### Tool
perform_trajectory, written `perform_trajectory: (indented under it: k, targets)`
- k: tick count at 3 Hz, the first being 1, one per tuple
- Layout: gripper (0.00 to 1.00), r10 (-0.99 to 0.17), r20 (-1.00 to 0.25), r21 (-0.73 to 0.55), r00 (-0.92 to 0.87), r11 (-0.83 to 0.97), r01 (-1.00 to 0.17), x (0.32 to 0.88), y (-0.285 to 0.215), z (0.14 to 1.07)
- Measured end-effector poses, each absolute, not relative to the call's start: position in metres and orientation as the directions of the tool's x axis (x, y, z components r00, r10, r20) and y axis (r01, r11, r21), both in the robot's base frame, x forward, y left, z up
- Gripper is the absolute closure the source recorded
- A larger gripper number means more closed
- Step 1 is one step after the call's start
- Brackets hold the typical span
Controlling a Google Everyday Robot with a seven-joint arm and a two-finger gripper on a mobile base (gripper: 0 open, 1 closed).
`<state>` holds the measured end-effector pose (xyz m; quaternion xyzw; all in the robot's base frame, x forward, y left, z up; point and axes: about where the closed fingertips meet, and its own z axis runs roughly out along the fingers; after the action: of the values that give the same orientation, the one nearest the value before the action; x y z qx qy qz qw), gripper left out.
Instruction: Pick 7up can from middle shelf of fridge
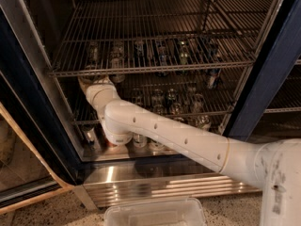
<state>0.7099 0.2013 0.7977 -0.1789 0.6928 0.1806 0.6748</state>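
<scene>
The fridge (263, 93) stands open, with a dark blue frame and steel wire racks. My gripper (91, 82) is inside at the far left, just under the front rail of the upper visible rack (155, 68) and above the middle shelf (207, 113). The rail partly hides it. Several drink cans stand on the middle shelf and show through the rack above. A pale silver-topped can (116, 60) stands right beside my gripper; I cannot tell for sure that it is the 7up can. My white arm (164, 131) reaches in from the lower right.
More cans (140, 140) stand on the fridge floor behind my arm, one reddish (109, 142). A ribbed steel kick plate (160, 185) runs below. A clear plastic bin (155, 213) sits on the ground in front. The open door frame (28, 102) is at the left.
</scene>
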Motion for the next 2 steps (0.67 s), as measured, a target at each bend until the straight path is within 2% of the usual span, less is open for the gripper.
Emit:
perform_trajectory:
  k: [2]
  targets:
    - [1.0,0.061,-0.997,0.071,-0.036,0.807,-0.586,0.649,0.206,0.8]
